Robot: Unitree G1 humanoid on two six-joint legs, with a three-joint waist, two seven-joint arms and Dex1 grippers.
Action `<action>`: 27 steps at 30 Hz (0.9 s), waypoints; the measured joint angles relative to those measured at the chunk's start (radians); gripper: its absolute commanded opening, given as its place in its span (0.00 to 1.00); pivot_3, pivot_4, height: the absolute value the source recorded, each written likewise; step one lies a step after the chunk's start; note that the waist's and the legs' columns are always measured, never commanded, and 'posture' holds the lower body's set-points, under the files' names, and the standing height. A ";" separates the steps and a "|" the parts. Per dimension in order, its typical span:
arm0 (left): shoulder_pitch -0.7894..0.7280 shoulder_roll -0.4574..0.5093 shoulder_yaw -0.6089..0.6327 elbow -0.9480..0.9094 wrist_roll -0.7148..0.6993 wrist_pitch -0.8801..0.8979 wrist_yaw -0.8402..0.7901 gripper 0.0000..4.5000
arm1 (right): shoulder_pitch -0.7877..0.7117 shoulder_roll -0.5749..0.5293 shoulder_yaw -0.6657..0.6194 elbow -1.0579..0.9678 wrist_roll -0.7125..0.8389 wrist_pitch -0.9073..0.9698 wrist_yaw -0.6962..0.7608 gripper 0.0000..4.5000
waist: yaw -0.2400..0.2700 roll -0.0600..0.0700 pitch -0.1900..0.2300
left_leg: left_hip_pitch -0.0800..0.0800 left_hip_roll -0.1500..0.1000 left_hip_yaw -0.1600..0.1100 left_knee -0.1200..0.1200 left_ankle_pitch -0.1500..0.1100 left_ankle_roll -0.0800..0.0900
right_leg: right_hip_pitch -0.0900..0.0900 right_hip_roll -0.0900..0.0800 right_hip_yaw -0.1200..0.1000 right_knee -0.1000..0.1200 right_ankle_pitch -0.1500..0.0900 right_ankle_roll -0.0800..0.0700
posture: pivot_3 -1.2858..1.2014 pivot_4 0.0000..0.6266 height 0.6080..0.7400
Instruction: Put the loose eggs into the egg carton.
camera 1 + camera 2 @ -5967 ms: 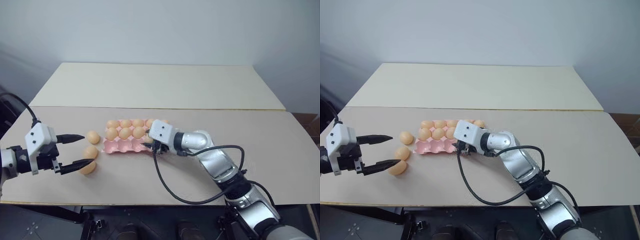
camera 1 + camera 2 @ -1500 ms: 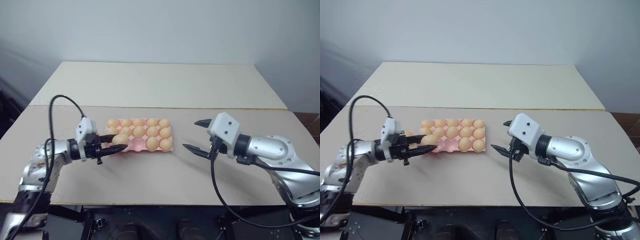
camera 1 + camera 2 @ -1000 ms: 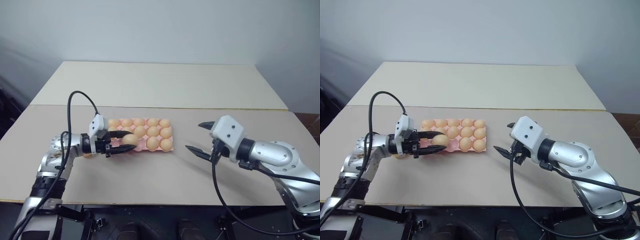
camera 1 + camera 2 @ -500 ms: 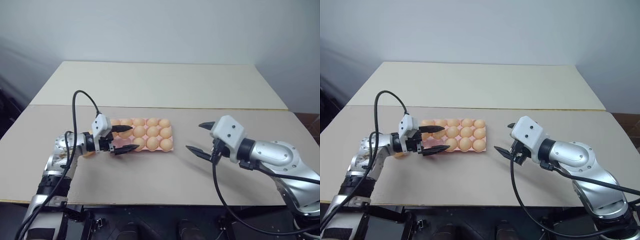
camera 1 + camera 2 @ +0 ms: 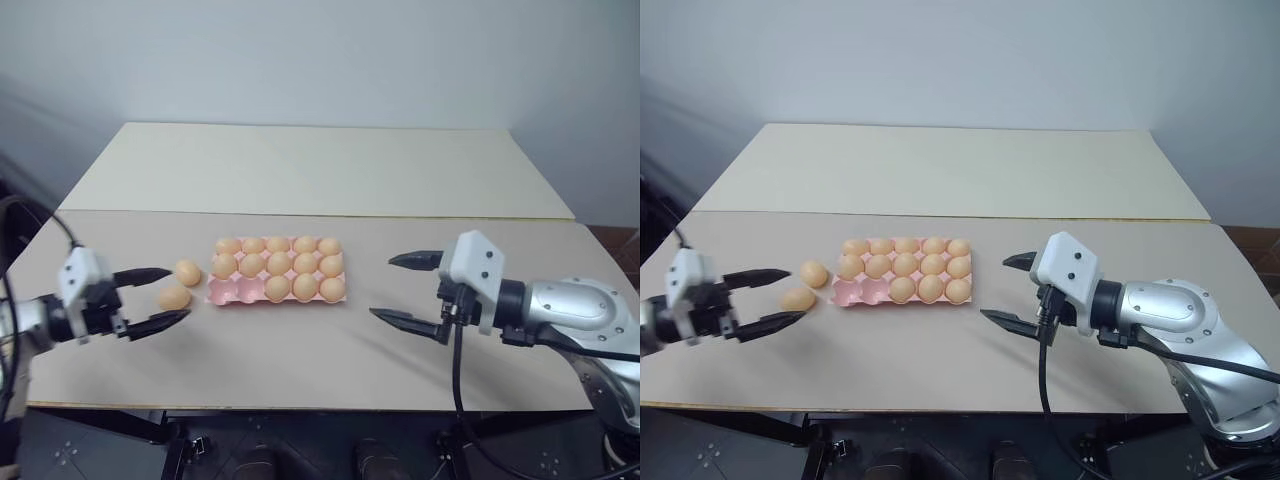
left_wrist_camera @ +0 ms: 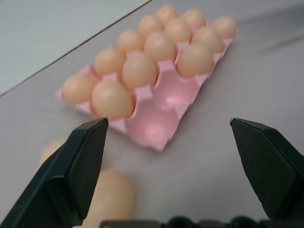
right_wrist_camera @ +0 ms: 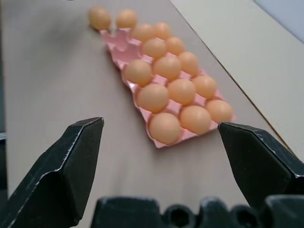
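The pink egg carton (image 5: 228,293) lies mid-table with several eggs in its cups; the two cups at the left end of its near row are bare. Two loose eggs (image 5: 187,272) (image 5: 174,298) rest on the table just left of it. My left gripper (image 5: 181,292) is open at the table's left side, its fingertips either side of the nearer loose egg, which it does not grip. In the left wrist view that egg (image 6: 111,197) sits low beside one finger. My right gripper (image 5: 381,287) hangs open and empty to the right of the carton.
A paler second tabletop (image 5: 320,170) adjoins the far side, with a wall behind it. Bare tabletop (image 5: 290,350) stretches in front of the carton and between the carton and my right gripper.
My left gripper let an egg go into the carton's near row, opened, and drew back left to the loose eggs. My right gripper turned a little and drew slightly away from the carton.
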 measured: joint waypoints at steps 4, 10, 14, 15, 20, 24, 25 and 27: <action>0.137 0.009 0.129 -0.006 0.011 0.000 0.028 0.99 | 0.017 -0.044 -0.006 0.003 0.030 -0.060 0.092 1.00 | 0.003 0.000 0.000 | 0.000 0.000 0.000 0.000 0.000 0.000 | 0.000 0.000 0.000 0.000 0.000 0.000 | 0.52 0.24 1.00; 0.247 0.001 0.221 0.006 0.012 -0.010 0.043 0.99 | 0.035 -0.091 0.005 0.035 0.021 -0.130 0.175 1.00 | 0.005 0.000 0.000 | 0.000 0.000 0.000 0.000 0.000 0.000 | 0.000 0.000 -0.001 0.000 0.000 0.000 | 0.52 0.24 1.00; 0.250 -0.027 0.223 0.064 0.009 -0.032 0.045 0.99 | 0.030 -0.096 0.018 0.060 0.011 -0.153 0.193 1.00 | 0.005 0.000 0.000 | 0.001 0.000 0.001 0.000 0.000 0.000 | 0.001 0.000 -0.001 0.000 0.000 0.000 | 0.52 0.24 1.00; 0.248 -0.034 0.220 0.083 0.009 -0.036 0.045 0.99 | 0.026 -0.100 0.023 0.068 0.005 -0.155 0.196 1.00 | 0.005 0.000 0.000 | 0.001 0.000 0.001 0.000 0.000 0.000 | 0.001 0.000 -0.001 0.000 0.000 0.000 | 0.52 0.24 1.00; 0.165 -0.039 0.148 0.139 0.025 -0.079 0.059 0.99 | 0.009 -0.103 0.050 0.074 -0.008 -0.158 0.194 1.00 | 0.012 0.000 0.000 | 0.001 0.000 0.001 0.000 0.000 0.000 | 0.001 0.000 -0.001 0.000 0.000 0.000 | 0.52 0.24 1.00; 0.049 -0.042 0.048 0.194 0.061 -0.102 0.072 0.99 | 0.007 -0.103 0.051 0.074 -0.016 -0.158 0.169 1.00 | 0.017 0.000 0.000 | 0.000 0.000 0.001 0.000 0.000 0.000 | 0.000 0.000 -0.001 0.000 0.000 0.000 | 0.52 0.24 1.00; 0.029 -0.043 0.030 0.203 0.066 -0.104 0.073 0.99 | 0.007 -0.103 0.051 0.073 -0.017 -0.158 0.163 1.00 | 0.019 0.000 0.000 | 0.000 0.000 0.001 0.000 0.000 0.000 | 0.000 0.000 -0.001 0.000 0.000 0.000 | 0.52 0.24 1.00; -0.061 -0.048 -0.038 0.257 0.096 -0.115 0.073 0.99 | 0.008 -0.104 0.050 0.070 -0.023 -0.153 0.144 1.00 | 0.023 0.000 0.000 | 0.000 0.000 0.001 0.000 0.000 0.000 | 0.000 0.000 -0.001 0.000 0.000 0.000 | 0.52 0.24 1.00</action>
